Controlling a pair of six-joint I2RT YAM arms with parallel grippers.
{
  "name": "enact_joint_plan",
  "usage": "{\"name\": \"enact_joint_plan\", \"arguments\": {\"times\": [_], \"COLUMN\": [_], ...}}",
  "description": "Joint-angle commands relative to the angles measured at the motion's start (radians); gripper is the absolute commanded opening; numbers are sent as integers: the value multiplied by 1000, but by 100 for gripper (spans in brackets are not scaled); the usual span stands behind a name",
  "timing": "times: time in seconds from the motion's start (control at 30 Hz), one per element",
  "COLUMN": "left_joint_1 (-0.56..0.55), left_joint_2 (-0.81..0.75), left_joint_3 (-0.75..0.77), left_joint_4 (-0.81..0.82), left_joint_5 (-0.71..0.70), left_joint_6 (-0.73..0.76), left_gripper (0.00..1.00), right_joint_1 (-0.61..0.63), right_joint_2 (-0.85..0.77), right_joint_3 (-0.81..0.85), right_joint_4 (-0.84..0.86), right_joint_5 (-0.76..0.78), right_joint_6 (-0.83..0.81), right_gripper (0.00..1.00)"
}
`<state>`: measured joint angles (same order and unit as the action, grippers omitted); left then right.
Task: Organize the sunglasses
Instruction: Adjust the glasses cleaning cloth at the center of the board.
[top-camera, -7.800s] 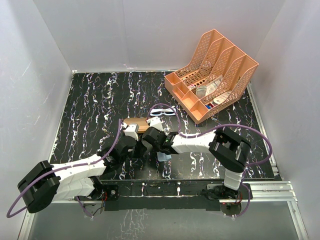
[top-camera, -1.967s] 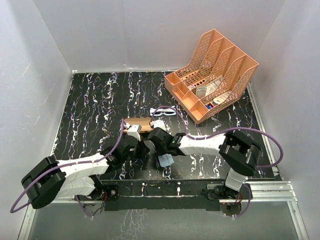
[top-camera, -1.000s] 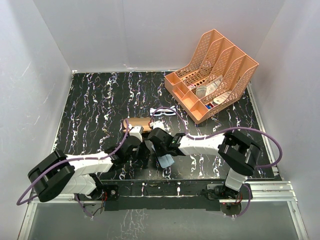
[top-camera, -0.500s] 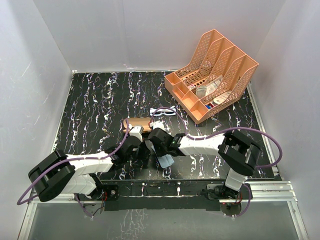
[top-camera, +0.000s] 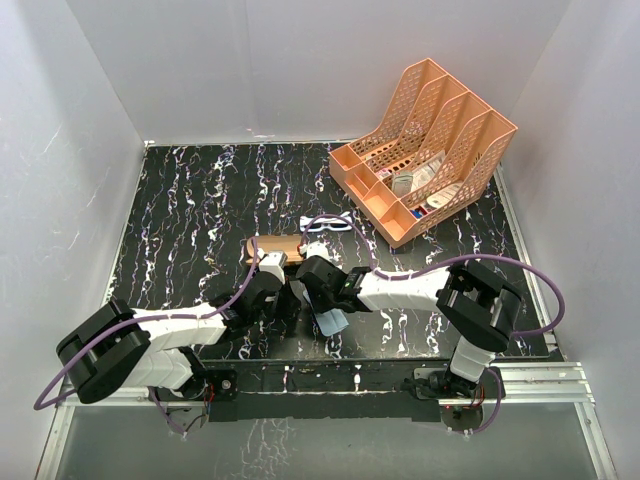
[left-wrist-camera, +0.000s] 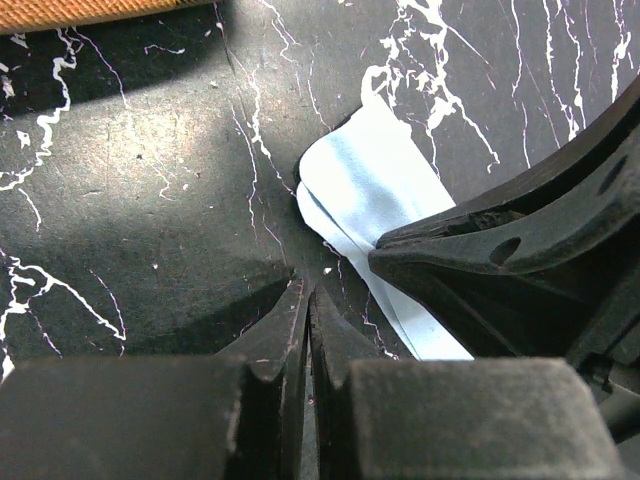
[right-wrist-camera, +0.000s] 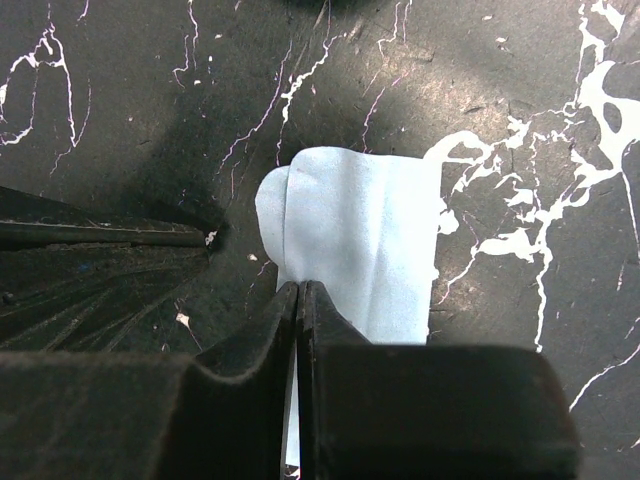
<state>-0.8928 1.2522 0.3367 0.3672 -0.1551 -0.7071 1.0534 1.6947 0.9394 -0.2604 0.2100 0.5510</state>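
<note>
Top external: marbled table (top-camera: 190, 210); white walls (top-camera: 300, 70)

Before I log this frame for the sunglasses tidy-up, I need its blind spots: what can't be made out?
- sunglasses: top view only, too small to tell folded or open.
- brown case: near side hidden by the left arm from above; cut by the top edge in the left wrist view.
- cloth: near end covered by the right gripper in its wrist view; pinched or merely pressed, cannot tell.
- organizer contents: too small from above.
</note>
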Motion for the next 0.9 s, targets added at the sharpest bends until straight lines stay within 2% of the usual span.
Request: {"name": "enact_joint_plan", "arguments": {"times": [0.0,0.3,0.67,0.87], "left_joint_1": [5,4,4,4], "left_joint_2": [-9,-52,50,54], "left_joint_3": [10,26,39,51], "left_joint_4": [21,-2,84,99], "left_joint_5": [6,-6,-17,-27], "left_joint_6": [1,10,12,19], "left_gripper": [0,0,0,0], "right_joint_1": [-1,-1,-1,-2], "right_joint_2": [-43,-39,-47,-49], "right_joint_3": [-5,-16,-21,-24], "right_joint_4": [26,37,37,37], "right_joint_5": [1,-1,2,6], "right_joint_6": [-2,2,4,6], "right_gripper": [2,0,0,0]}}
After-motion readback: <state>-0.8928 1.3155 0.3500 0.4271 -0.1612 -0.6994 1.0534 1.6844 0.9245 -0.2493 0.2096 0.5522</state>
